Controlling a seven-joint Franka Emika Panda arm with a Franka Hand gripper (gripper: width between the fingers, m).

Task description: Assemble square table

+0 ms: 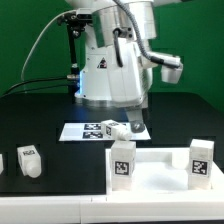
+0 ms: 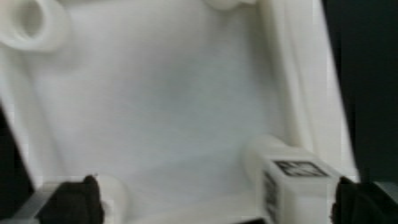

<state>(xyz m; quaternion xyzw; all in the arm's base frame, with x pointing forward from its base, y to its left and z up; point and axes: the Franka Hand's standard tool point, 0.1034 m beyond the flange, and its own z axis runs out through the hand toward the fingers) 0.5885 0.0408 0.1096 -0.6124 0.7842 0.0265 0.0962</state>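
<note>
Below wrist camera — table top (image 2: pixel 160 110), tagged leg (image 2: pixel 290 178); exterior alone shows loose leg (image 1: pixel 28 161); hand (image 1: pixel 136 128) spread wide, empty.

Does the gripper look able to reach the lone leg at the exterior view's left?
Probably yes: the leg lies alone on the black table, nothing over it, and the gripper looks open.

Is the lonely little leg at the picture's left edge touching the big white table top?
Apart. The exterior view shows the leg lying alone, with bare black table between it and the table top.
</note>
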